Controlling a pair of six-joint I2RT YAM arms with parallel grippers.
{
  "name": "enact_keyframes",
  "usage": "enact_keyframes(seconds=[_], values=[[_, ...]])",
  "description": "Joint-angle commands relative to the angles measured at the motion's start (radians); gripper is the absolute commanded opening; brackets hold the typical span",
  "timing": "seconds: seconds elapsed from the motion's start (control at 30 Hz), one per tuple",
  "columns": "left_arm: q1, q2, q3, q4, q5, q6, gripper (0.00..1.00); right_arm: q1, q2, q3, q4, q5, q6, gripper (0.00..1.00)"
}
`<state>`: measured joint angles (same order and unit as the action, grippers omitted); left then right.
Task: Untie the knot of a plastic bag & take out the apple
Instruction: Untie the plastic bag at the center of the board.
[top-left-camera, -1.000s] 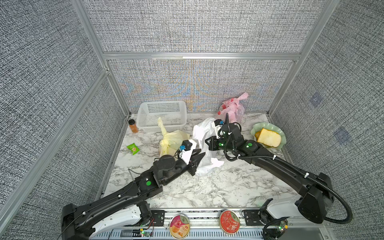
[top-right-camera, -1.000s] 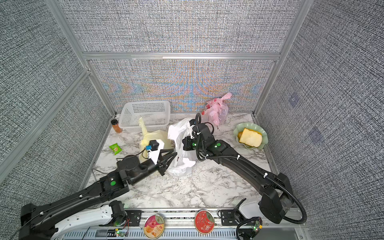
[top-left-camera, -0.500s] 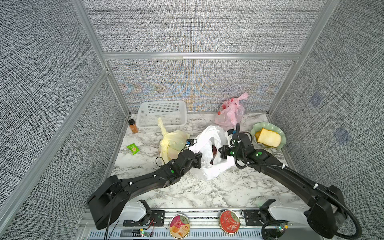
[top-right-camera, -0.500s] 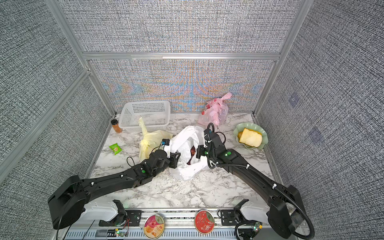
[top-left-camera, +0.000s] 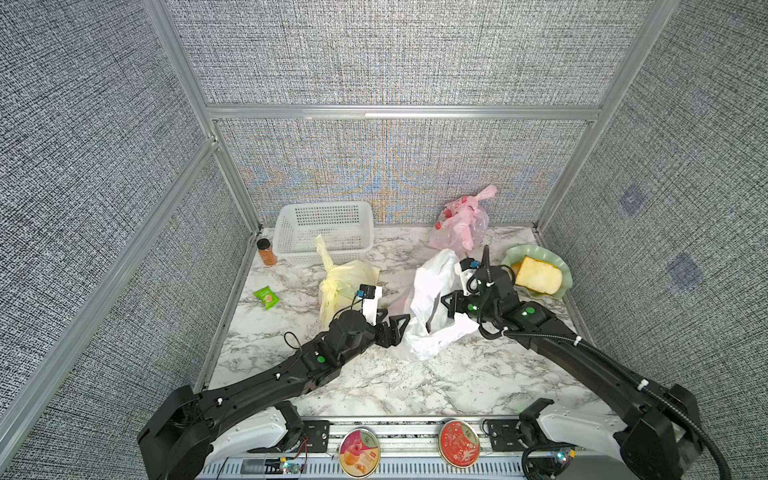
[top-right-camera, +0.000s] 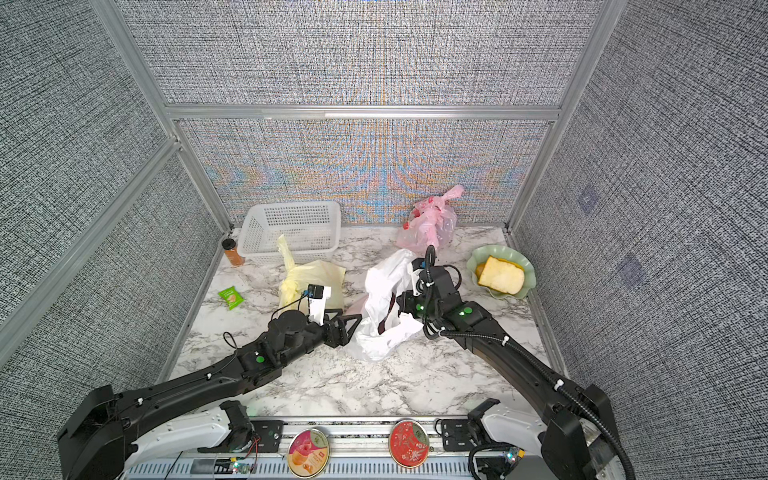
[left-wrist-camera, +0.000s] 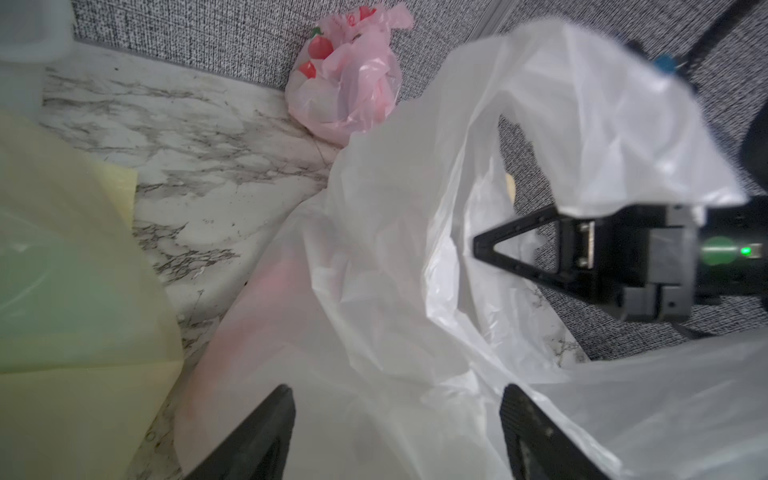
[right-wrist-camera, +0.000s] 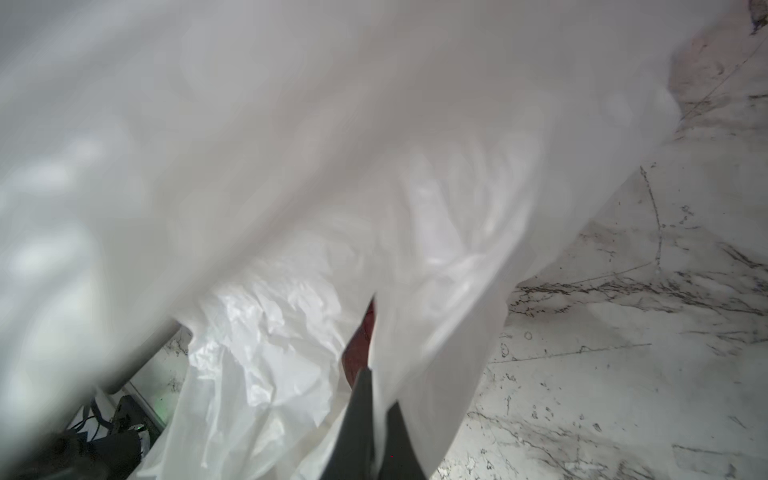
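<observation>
No legible text anywhere: print on green packet (top-left-camera: 266, 298), pink bag (top-left-camera: 459, 226) and 2 round tins (top-left-camera: 359, 452) too small.

Light: bright, even and white, falling from above in both top views.
Shadows: faint and soft-edged on the marble table (top-left-camera: 415, 386), close under the arms.
Glare: mild sheen on the white bag (top-left-camera: 428, 286); coloured moiré ripples on the back wall (top-left-camera: 386, 174).
Distortion: wide-angle; frame posts splay towards the corners.
Left wrist: yellow bag (left-wrist-camera: 62, 249) blurred; pink bag (left-wrist-camera: 349, 91) fairly sharp.
Right wrist: near plastic smeared and hazy; marble sharper.
</observation>
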<state>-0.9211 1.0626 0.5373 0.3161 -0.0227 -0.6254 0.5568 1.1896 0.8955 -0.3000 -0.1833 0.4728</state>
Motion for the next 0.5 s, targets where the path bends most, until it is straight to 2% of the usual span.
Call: enact_keyframes(seconds=[0.0,0.13,0.23,0.3,0.33,0.4,0.47], values=[[0.013,0.038,0.027,0.04,0.05,0.001,0.81,0.013,0.026,0.021,0.028,-0.03,-0.01,0.0],[0.037,0.183,0.116,0.07,0.109,0.016,0.82,0.025,0.057,0.073,0.02,-0.03,-0.017,0.0],[0.062,0.322,0.221,0.022,0.123,0.001,0.81,0.024,0.059,0.084,0.01,-0.025,-0.024,0.0],[0.082,0.396,0.27,0.024,0.157,-0.016,0.74,0.024,0.05,0.085,0.004,-0.009,-0.032,0.0],[0.094,0.427,0.286,0.052,0.192,-0.021,0.66,0.023,0.042,0.083,-0.002,0.007,-0.041,0.0],[0.116,0.462,0.302,0.103,0.251,-0.035,0.44,0.013,0.029,0.082,-0.026,0.059,-0.051,0.0],[0.148,0.459,0.31,0.117,0.305,-0.036,0.12,-0.031,0.015,0.085,-0.061,0.081,-0.075,0.0]])
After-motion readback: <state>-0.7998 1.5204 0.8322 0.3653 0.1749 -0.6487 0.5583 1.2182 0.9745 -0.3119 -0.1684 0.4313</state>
